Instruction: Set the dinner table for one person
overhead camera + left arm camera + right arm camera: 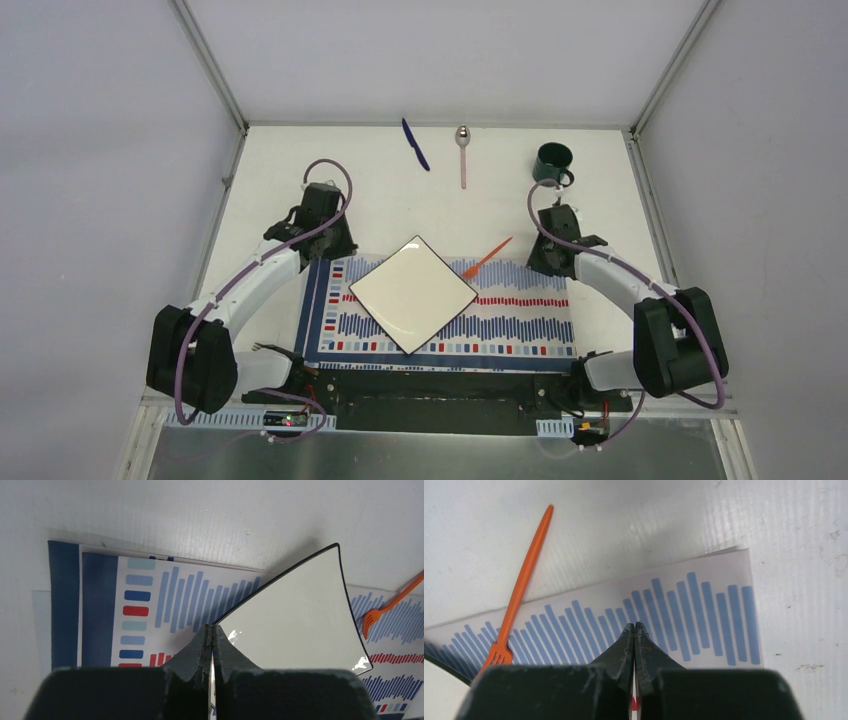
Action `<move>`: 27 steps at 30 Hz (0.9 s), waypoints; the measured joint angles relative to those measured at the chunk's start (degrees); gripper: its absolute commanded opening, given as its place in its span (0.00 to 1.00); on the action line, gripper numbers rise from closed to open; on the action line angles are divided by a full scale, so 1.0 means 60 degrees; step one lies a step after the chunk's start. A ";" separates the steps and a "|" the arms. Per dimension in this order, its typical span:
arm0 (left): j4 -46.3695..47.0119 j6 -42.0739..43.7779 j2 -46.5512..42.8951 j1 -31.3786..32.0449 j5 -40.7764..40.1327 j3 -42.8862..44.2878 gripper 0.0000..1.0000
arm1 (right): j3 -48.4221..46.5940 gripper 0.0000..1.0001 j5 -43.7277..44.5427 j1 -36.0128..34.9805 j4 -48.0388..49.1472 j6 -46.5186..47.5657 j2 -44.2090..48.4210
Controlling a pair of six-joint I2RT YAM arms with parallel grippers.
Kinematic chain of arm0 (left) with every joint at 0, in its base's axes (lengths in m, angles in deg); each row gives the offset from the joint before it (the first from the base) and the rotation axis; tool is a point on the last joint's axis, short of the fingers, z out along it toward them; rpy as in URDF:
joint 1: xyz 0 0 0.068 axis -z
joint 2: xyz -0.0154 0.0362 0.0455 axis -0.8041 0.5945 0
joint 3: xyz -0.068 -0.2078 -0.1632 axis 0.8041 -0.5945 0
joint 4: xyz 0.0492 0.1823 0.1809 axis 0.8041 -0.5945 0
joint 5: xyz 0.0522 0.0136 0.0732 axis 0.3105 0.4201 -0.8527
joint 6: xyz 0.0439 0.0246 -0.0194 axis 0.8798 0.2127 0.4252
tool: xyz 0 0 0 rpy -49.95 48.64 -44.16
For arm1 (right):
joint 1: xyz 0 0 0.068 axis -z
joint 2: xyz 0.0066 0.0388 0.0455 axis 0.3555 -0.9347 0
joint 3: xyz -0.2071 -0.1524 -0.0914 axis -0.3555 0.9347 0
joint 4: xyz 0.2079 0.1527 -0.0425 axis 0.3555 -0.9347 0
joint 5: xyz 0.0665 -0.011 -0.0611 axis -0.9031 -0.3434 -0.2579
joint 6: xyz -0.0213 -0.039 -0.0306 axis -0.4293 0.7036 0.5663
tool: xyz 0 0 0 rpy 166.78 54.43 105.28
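Note:
The dinner table [300,170] is a plain white top. A blue-, red- and white-striped placemat [500,325] lies near its front edge, with a square white plate [412,295] set cornerwise on it. My left gripper [335,243] hovers at the mat's far left corner. In the left wrist view its jaws [212,628] are shut, with nothing seen between them, and the tips line up with the plate's [300,615] nearest corner. My right gripper [545,262] hangs over the mat's far right corner. It is shut [635,625] over the blue bars, holding nothing.
An orange fork [487,258] lies half on the mat's far edge, right of the plate. At the back of the table are a blue knife [415,144], a metal spoon [462,150] and a dark green mug [553,163]. Aluminium frame rails edge the table.

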 measured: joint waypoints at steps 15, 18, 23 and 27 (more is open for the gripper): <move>-0.2018 -0.0761 -0.0106 0.0000 -0.0703 -0.0106 0.00 | -0.0619 0.00 -0.0375 0.0568 -0.0186 0.0106 -0.0565; -0.2189 -0.0922 0.0106 0.0000 -0.0765 -0.0106 0.00 | -0.0776 0.00 -0.0492 0.0568 -0.0273 0.0124 -0.0568; -0.2040 -0.1100 0.0619 0.0000 -0.0882 -0.0124 0.00 | -0.0794 0.00 -0.0561 0.0572 -0.0393 0.0186 -0.0565; -0.1381 -0.1322 0.1002 0.0000 -0.0878 -0.0353 0.00 | -0.0783 0.00 -0.0663 0.0576 -0.0419 0.0182 -0.0565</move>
